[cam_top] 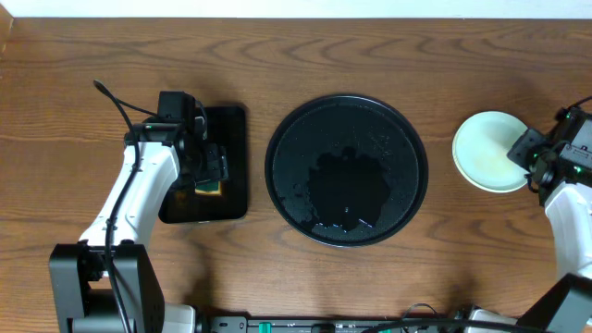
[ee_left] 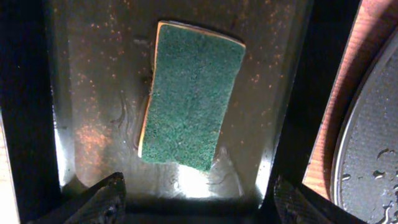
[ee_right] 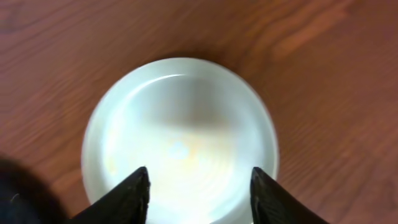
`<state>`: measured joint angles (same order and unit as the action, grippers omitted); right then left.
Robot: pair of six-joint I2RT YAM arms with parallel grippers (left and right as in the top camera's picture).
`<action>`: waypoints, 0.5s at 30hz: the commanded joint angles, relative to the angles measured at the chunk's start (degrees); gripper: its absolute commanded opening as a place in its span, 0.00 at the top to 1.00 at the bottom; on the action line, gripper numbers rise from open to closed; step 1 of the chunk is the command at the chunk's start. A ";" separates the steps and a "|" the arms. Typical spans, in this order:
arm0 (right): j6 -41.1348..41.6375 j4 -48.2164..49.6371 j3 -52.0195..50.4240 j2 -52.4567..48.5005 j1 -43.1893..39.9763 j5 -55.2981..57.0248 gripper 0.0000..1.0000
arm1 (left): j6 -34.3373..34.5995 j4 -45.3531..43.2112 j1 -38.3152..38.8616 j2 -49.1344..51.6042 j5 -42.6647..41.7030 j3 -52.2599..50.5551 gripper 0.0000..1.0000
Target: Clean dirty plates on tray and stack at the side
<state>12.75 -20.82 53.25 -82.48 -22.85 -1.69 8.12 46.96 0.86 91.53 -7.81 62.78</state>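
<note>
We see the plate directly beneath our open right end effector; our open left end effector hovers over the sponge.

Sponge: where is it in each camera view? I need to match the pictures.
Overhead: sponge peeks out under the left gripper, on the rectangular tray at left.
Left wrist: centre of frame, green side up, on the same tray.
Right wrist: not in it; only a pale plate on the table.
Shared landmark: the round black tray, centre overhead, right edge of the left wrist view.
</note>
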 commanded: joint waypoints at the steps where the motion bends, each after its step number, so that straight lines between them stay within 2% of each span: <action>1: -4.63 -1.46 1.11 4.22 2.91 -7.80 0.45 | -0.13 1.77 0.09 -1.31 0.37 3.08 0.22; 3: -6.14 -3.45 1.14 5.29 5.14 -8.55 0.40 | -0.13 3.23 0.09 -1.31 2.19 5.07 0.22; 5: -8.44 -5.79 1.14 5.75 7.91 -8.68 0.31 | -0.13 3.85 0.09 -1.31 2.89 6.58 0.19; 7: -11.41 -8.55 1.14 5.68 11.04 -8.37 0.01 | -0.11 4.04 0.09 -1.31 2.86 7.37 0.16; 15: -12.22 -22.67 1.11 5.73 16.35 -7.61 0.01 | -0.52 11.78 0.09 -1.49 2.86 7.45 0.15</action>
<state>2.22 -42.02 53.67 -77.10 -7.11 -8.93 7.88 57.45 0.89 90.96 -5.65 69.60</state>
